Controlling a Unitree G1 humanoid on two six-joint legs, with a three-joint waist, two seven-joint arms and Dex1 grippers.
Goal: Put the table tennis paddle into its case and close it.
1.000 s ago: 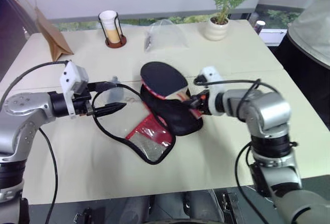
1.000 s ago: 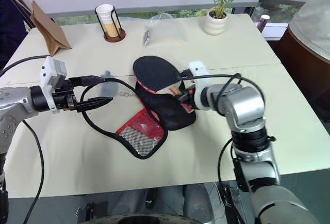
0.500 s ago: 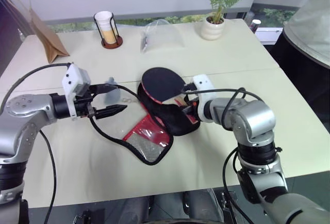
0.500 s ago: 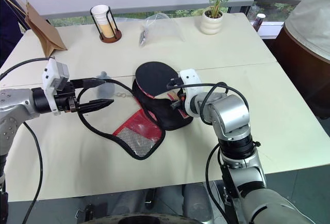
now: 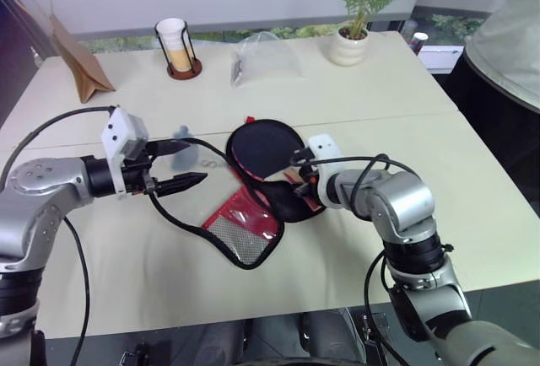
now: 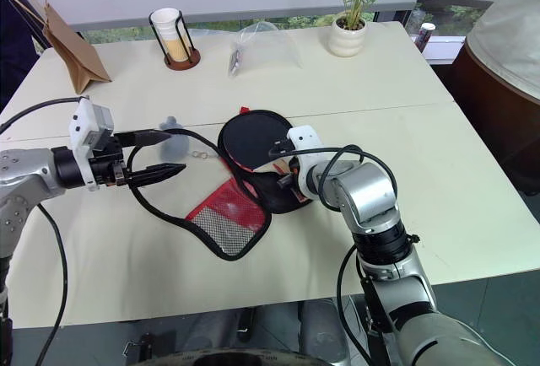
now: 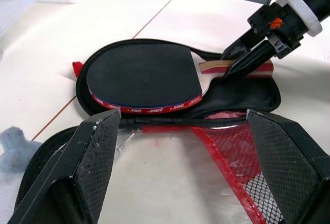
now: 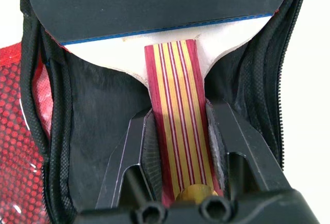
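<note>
The right pincer [image 5: 310, 182] grips the tan striped handle of the black-rubbered, red-rimmed table tennis paddle [image 5: 263, 142], which lies in the open black fabric zip case [image 5: 287, 197] at table centre. At nine o'clock, the left pincer [image 5: 187, 164] hangs open-jawed. Releasing and zipping look to remain.

Paddle [image 7: 142, 77]: black rubber, red-tan striped handle. Case [image 7: 242, 97]: black fabric, red mesh flap.
</note>
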